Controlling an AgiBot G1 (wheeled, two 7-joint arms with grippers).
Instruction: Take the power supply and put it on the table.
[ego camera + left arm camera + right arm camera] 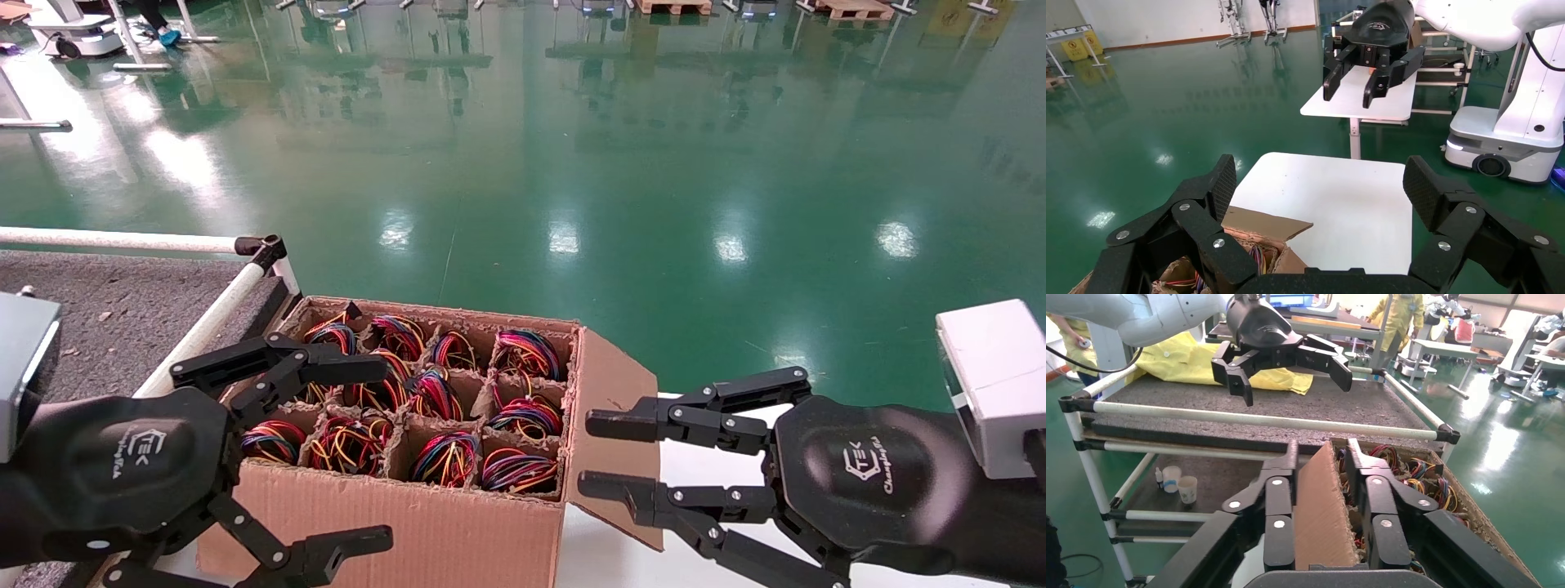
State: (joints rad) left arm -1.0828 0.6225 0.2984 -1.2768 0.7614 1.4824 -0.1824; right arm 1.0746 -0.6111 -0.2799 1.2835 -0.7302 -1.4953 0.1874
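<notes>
Wire bundles (pixel 445 457) fill the carton (pixel 425 523) between both spread grippers.

Inside the brown cardboard box (pixel 458 523), only looped red, yellow, orange and blue wire bundles (pixel 445 457) show; the grey metal bodies beneath sit hidden in the cells. The dark grey felt table (pixel 90 310) runs off the left edge.

Bright overhead lamps throw white glare patches across the glossy green painted floor (pixel 572 163), which mirrors distant equipment. Light is even and shadows are soft. The black left tool (pixel 1321 184) looms slightly soft close to its wrist lens.
</notes>
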